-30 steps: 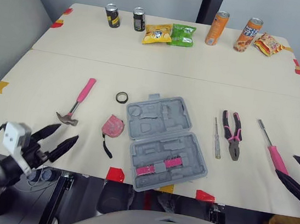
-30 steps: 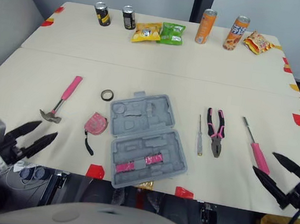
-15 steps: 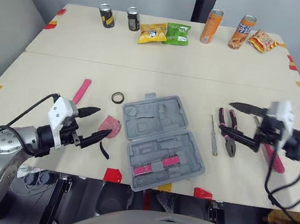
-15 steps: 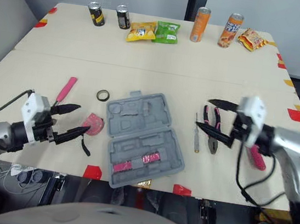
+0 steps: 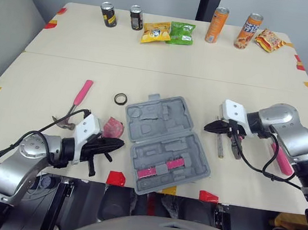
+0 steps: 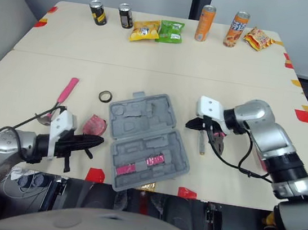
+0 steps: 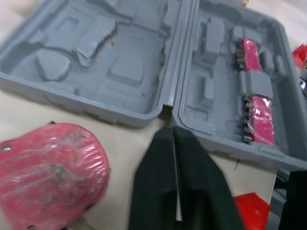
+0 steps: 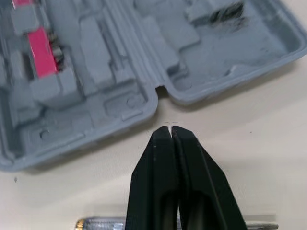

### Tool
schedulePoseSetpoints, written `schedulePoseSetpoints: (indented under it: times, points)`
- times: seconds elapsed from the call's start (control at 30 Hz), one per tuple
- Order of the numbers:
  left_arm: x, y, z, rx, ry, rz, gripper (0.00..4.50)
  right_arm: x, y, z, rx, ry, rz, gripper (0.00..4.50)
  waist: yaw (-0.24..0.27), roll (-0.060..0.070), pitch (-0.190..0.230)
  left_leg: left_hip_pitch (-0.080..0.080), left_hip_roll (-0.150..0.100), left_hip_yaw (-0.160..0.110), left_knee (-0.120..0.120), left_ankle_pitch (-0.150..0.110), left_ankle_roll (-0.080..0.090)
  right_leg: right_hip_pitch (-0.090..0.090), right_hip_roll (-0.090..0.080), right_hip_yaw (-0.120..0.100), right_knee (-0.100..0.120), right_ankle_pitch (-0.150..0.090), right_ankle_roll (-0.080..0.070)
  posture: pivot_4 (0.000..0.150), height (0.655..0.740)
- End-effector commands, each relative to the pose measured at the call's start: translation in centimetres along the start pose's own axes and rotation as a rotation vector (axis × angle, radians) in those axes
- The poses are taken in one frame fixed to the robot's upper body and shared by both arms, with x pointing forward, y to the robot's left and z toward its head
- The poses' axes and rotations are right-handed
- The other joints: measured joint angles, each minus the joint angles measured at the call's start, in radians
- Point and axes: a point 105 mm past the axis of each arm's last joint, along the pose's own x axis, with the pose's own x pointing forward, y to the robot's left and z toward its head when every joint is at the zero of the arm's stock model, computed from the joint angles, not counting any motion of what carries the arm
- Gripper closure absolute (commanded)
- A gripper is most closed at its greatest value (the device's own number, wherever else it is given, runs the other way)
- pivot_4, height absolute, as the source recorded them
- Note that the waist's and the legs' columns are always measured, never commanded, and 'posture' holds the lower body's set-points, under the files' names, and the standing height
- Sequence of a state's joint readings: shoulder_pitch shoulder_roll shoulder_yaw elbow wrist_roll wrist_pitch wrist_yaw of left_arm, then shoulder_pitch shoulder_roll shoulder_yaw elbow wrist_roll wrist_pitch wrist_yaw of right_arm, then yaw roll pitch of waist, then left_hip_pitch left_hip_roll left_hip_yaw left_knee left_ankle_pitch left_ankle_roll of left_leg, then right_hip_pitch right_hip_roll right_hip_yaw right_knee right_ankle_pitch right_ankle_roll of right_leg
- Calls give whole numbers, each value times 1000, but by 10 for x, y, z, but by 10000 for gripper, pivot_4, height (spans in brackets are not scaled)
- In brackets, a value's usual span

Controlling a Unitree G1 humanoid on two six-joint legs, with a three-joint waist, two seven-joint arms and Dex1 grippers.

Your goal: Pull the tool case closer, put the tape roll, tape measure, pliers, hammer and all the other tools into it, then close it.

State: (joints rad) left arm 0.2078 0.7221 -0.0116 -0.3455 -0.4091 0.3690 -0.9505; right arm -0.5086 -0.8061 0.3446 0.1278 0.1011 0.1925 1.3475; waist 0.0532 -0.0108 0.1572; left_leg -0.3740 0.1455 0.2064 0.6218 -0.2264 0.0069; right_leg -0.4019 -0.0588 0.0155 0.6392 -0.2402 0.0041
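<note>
While both grippers close in on the open tool case at lower centre of the head view, you have the left gripper clenched empty at its left rim and the right gripper clenched empty at its right rim. Hammer, tape roll and tape measure lie left of the case, and the pliers lie right. The case sits near the front edge of the table, so a hard pull could tip it off.

Seen from the left wrist, the pressed-together fingers aim at the hinge notch with the tape measure just beside them. A careless sweep could knock it away.

Seen from the right wrist, the shut fingers face the opposite notch, with a thin screwdriver beneath. Unopened, they may slip off the rim or spin the case.
</note>
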Motion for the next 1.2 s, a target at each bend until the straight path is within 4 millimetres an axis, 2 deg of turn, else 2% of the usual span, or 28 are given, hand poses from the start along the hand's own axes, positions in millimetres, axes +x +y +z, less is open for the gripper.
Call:
schedulePoseSetpoints:
  times: [0.03,0.17,0.57,0.7,0.87,1.03,1.2]
  points:
    - [4,2,-1,15,17,12,44539,2,-5,3,-38,26,-1,45000,-1,0,0,0,0,0,0,0,0,0,0,0,0,0,0,1500,7400]
    - [9,7,-10,5,62,42,44539,7,-10,4,-45,50,-12,45000,-6,0,0,0,0,0,1,0,0,-1,0,0,2,0,0,1500,7400]
    - [30,8,-12,0,86,26,44539,26,-12,-2,-75,174,19,45000,-6,0,0,-1,0,-1,3,0,0,-1,0,-1,5,-2,-3,1500,7400]
    - [34,9,-12,6,85,17,44539,39,-6,2,-97,195,73,45000,-8,0,0,-1,0,-1,3,0,0,-1,0,-1,6,-2,-3,1500,7400]
    - [37,10,-9,15,79,6,44539,46,0,8,-107,176,100,45000,-6,0,-1,-1,0,-2,4,0,0,-1,0,-1,7,-2,-4,1500,7400]
    - [40,12,-3,40,80,-21,44539,41,10,8,-58,139,87,45000,0,0,-1,-1,0,-2,5,0,0,-1,0,-2,7,-2,-4,1500,7400]
    - [41,20,3,85,105,-56,44539,36,28,6,18,100,60,45000,7,0,-1,-1,0,-2,5,0,0,0,0,-2,7,-3,-5,1500,7400]
